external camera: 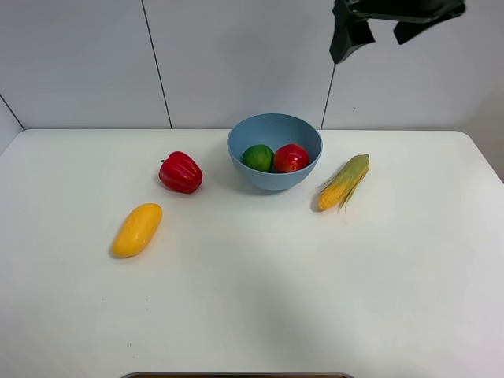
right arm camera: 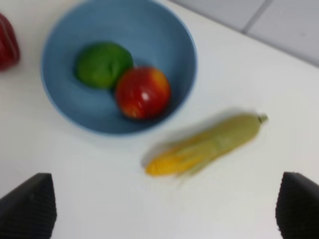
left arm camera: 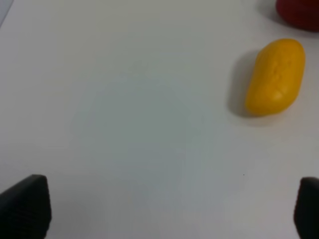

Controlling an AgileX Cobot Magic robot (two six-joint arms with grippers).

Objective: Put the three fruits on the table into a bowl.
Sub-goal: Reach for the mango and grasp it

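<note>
The light-blue bowl (external camera: pixel 275 127) stands at the back middle of the white table (external camera: pixel 252 299). The green lime-like fruit (external camera: pixel 257 157) and the red apple-like fruit (external camera: pixel 291 157) lie inside it; the right wrist view shows the bowl (right arm camera: pixel 154 30), the lime (right arm camera: pixel 102 63) and the apple (right arm camera: pixel 143 92) too. The yellow-orange mango (external camera: pixel 137 229) lies on the table at the left, also in the left wrist view (left arm camera: pixel 275 76). My right gripper (external camera: pixel 382 27) hangs high above the table's back right, open and empty (right arm camera: pixel 162 211). My left gripper (left arm camera: pixel 164 209) is open and empty.
A red bell pepper (external camera: pixel 180 172) sits left of the bowl, behind the mango. A yellow corn cob with green husk (external camera: pixel 344 181) lies right of the bowl, also in the right wrist view (right arm camera: pixel 204 144). A tiled wall rises behind the table.
</note>
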